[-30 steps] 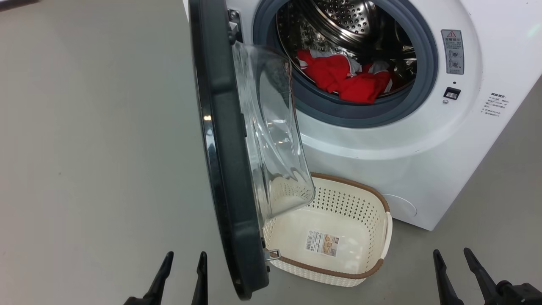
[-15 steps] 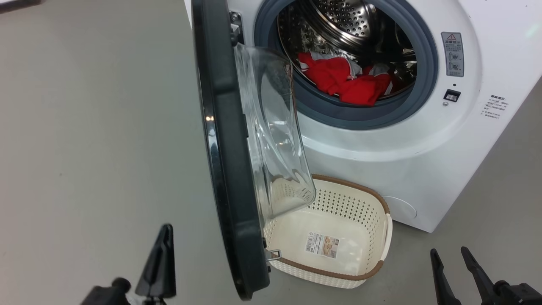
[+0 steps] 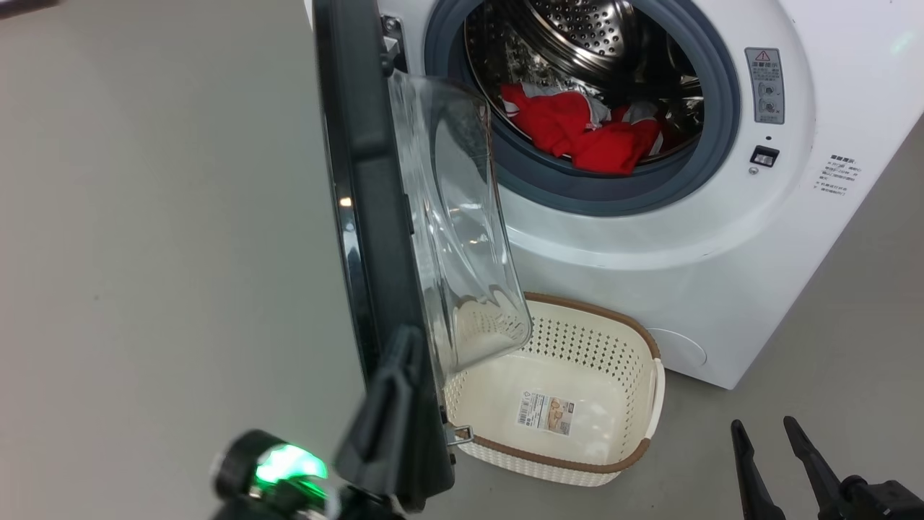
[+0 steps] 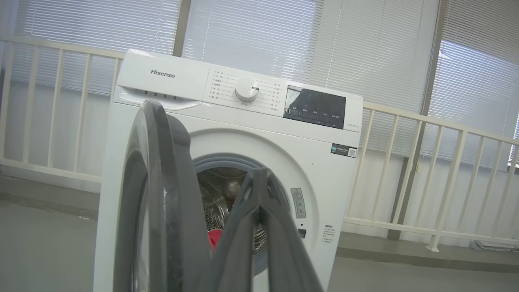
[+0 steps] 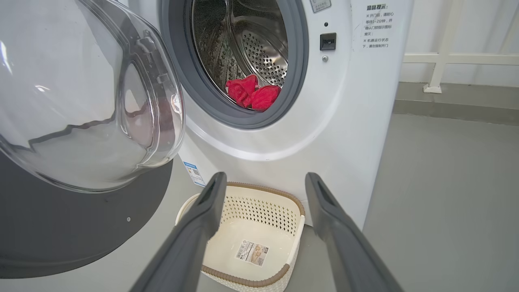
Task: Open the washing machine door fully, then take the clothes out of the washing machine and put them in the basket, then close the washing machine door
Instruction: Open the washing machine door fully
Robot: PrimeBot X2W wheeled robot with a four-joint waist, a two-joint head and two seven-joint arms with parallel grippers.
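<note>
My left gripper [image 3: 401, 354] had closed tight and risen beside the washing machine door [image 3: 364, 180], perhaps touching it; I'd push it wider next.

place: bare lab-like hall | cues: lone washing machine [image 4: 243, 138] on grey floor [image 4: 40, 243] | beyond left gripper [image 4: 259, 174]: white railing [image 4: 446, 125], blinded windows [image 4: 365, 40]

Left claw [image 3: 406, 347]: at the lower end of the washing machine door [image 3: 364, 180], which stands ajar ahead of it.
Basket [image 3: 592, 347]: on the floor [image 3: 144, 253], right of the left claw, ahead-left of the right claw [image 3: 762, 425], before the washing machine [image 3: 650, 274].
Clothes [image 3: 577, 133]: in the drum [image 3: 599, 36], beyond both claws.
</note>
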